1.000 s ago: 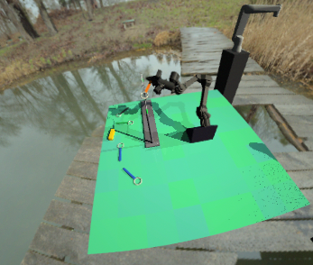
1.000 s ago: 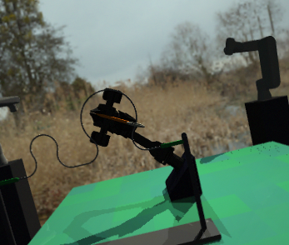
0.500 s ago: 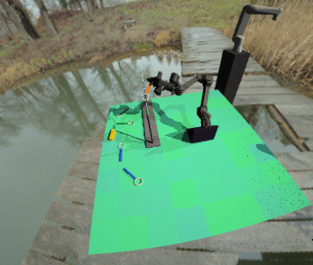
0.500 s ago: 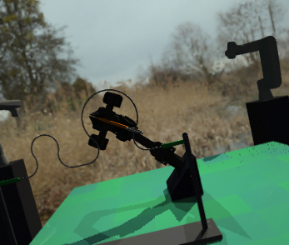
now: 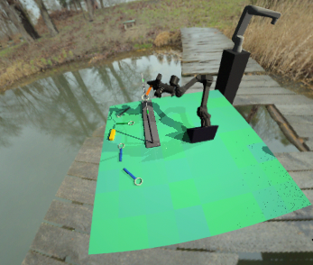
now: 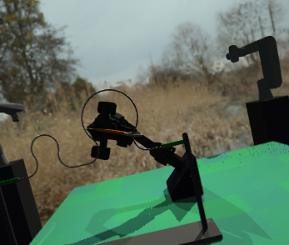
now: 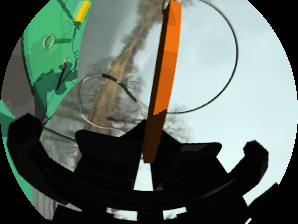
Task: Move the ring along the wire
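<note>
The orange handle (image 5: 149, 91) (image 6: 110, 131) (image 7: 168, 60) is held high up. My gripper (image 5: 151, 85) (image 6: 95, 129) (image 7: 147, 123) is shut on the handle's end. The ring (image 5: 145, 97) (image 6: 135, 134) is almost edge-on in the exterior view, at the lower right of the wire's large loop; the wrist view hardly shows it. Whether it touches the grey wire (image 6: 58, 151) (image 7: 237, 52) cannot be told. One green part (image 6: 173, 144) is beside the near post (image 6: 194, 179). The other green part (image 6: 9, 182) is beside the far post (image 6: 4, 208).
The posts stand on a dark base (image 5: 152, 136). Beside it lie a yellow block (image 5: 112, 134) (image 7: 83, 11), a green-handled ring (image 5: 131, 123) (image 7: 48, 42), a dark-handled ring (image 5: 124, 112) and two blue-handled rings (image 5: 121, 154) (image 5: 138, 181). Other arms stand on black pedestals (image 5: 232, 72) (image 6: 272, 122).
</note>
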Motion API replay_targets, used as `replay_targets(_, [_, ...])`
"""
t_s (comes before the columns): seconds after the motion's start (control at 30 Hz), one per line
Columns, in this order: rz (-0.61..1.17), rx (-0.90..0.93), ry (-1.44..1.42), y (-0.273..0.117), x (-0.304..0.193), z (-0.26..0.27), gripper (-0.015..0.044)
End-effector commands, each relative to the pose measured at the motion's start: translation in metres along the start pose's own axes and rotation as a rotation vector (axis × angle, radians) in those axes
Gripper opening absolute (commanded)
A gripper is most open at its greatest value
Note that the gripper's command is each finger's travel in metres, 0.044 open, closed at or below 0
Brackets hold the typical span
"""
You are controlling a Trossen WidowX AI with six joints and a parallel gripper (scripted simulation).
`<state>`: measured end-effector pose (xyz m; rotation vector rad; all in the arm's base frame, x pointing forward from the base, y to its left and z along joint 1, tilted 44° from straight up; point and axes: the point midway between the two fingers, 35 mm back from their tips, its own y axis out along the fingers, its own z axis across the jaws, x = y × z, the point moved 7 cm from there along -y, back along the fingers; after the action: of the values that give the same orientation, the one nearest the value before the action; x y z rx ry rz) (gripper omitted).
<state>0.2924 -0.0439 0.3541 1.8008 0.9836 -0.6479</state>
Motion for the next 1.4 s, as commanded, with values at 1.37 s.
replay_targets(1.37, [0.054, 0.467, 0.978, -0.042, 0.068, 0.116, -0.015])
